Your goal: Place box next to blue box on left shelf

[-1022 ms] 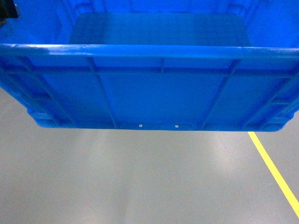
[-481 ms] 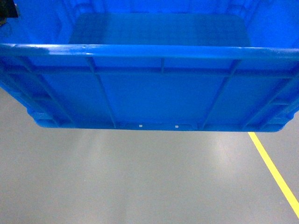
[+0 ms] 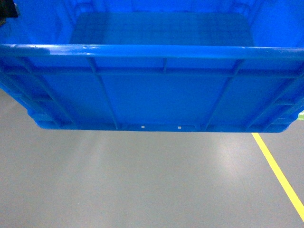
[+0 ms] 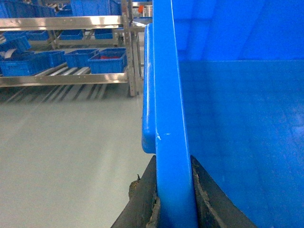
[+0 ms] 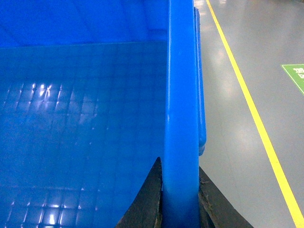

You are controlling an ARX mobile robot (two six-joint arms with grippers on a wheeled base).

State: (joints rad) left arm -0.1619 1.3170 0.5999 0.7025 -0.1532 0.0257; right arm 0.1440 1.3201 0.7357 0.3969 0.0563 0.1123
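Observation:
The box (image 3: 152, 90), a large bright-blue ribbed crate, hangs above the grey floor and fills the upper half of the head view. My left gripper (image 4: 173, 183) is shut on its left rim (image 4: 166, 95), one dark finger on each side of the wall. My right gripper (image 5: 179, 190) is shut on the right rim (image 5: 183, 95) in the same way. The box's floor (image 5: 80, 128) holds nothing. The left shelf (image 4: 66, 78), metal rails with white rollers, stands far off at the upper left of the left wrist view. Several blue boxes (image 4: 107, 61) sit on it.
Bare grey floor (image 3: 142, 180) lies below the box. A yellow line (image 3: 280, 175) runs along the floor on the right, with a green floor marking (image 5: 295, 76) beyond it. A higher shelf level (image 4: 61, 21) carries more blue crates.
The box's lower edge sits slightly higher in the head view. The yellow line has shifted a little, and a sliver of green has appeared at the right edge. Both grips are unchanged.

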